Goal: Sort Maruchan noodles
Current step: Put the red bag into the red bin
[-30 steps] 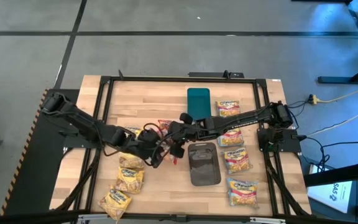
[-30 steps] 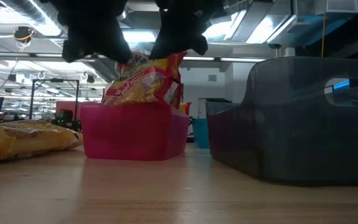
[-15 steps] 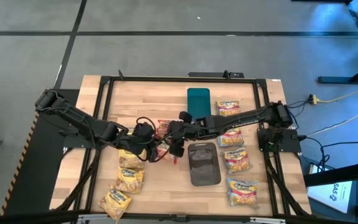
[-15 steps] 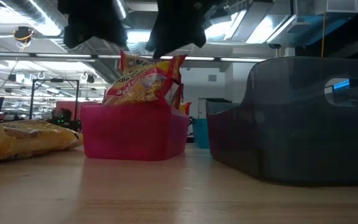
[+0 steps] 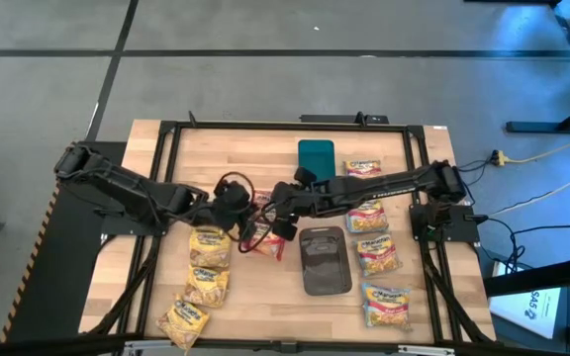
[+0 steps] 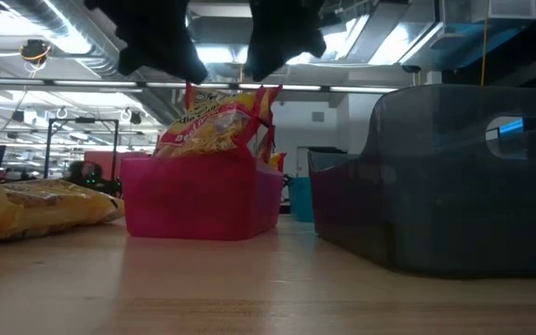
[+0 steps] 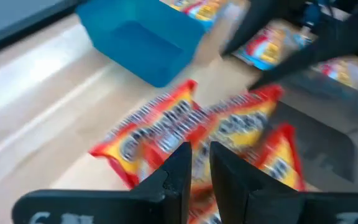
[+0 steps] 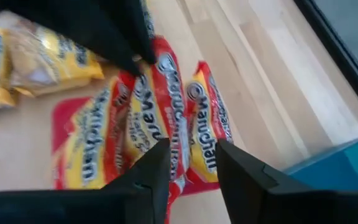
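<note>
Lying on the wooden table, Maruchan noodles flank trays.

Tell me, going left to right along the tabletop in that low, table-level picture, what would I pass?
A yellow noodle packet lying flat → a pink tray with red noodle packets standing up out of it → a teal tray peeking out farther back → a big grey tray.

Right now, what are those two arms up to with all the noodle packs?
They are sorting noodles by colour. Both grippers, left and right, hover over the pink tray, where red packs stand on edge. Neither holds anything. Yellow packs lie on one side of the table, blue-and-pink ones on the other.
</note>
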`<move>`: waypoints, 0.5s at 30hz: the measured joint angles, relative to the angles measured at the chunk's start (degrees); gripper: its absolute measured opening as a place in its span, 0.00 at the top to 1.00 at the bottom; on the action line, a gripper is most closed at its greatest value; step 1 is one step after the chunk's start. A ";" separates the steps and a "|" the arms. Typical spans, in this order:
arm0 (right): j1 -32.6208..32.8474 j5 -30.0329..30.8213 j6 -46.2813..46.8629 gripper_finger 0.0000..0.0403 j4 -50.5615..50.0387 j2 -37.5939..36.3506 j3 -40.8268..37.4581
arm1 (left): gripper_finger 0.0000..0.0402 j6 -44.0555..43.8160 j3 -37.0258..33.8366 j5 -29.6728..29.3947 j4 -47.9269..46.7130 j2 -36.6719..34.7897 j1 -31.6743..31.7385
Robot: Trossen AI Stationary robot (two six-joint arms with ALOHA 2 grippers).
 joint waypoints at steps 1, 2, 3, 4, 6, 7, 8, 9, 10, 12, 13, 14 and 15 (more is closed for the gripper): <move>0.02 0.00 0.28 0.71 0.07 0.07 -0.37 | 0.87 0.79 0.00 0.01 0.11 0.00 0.94; -0.02 -0.14 0.51 0.72 0.37 0.11 -0.50 | 0.87 1.67 0.00 0.37 0.26 0.00 1.90; -0.04 -0.48 0.60 0.73 1.06 0.07 -0.56 | 0.87 2.37 0.00 1.46 0.39 0.00 2.87; -0.06 -0.94 0.63 0.75 1.82 0.00 -0.72 | 0.87 3.16 0.00 3.18 0.40 0.01 3.89; -0.10 -0.82 0.72 0.77 2.20 0.21 -1.11 | 0.87 3.58 0.07 6.94 0.59 1.11 5.91; -0.06 -0.52 0.72 0.78 2.29 0.47 -1.25 | 0.87 3.66 0.05 8.37 0.46 1.92 6.65; -0.12 -0.16 0.72 0.79 2.23 0.58 -1.34 | 0.87 3.77 0.04 9.29 0.08 2.69 7.16; -0.32 -0.12 0.73 0.80 2.21 0.59 -1.34 | 0.87 3.85 0.04 9.97 0.26 3.48 7.51; -0.44 -0.15 0.72 0.80 2.38 0.59 -1.30 | 0.87 3.87 0.04 10.78 0.53 4.22 7.76; -0.86 -0.31 0.53 0.82 1.67 0.87 -1.17 | 0.87 3.50 0.04 12.62 0.27 5.67 8.08; -0.89 -0.60 0.54 0.82 0.58 1.05 -1.21 | 0.87 3.35 0.04 13.28 0.28 6.25 8.19; -0.89 -0.88 0.69 0.83 -0.31 1.16 -1.35 | 0.87 3.25 0.04 13.64 0.25 6.59 8.23; -0.84 -1.20 0.84 0.84 -0.32 1.53 -1.32 | 0.87 3.06 0.04 13.96 0.33 6.85 8.25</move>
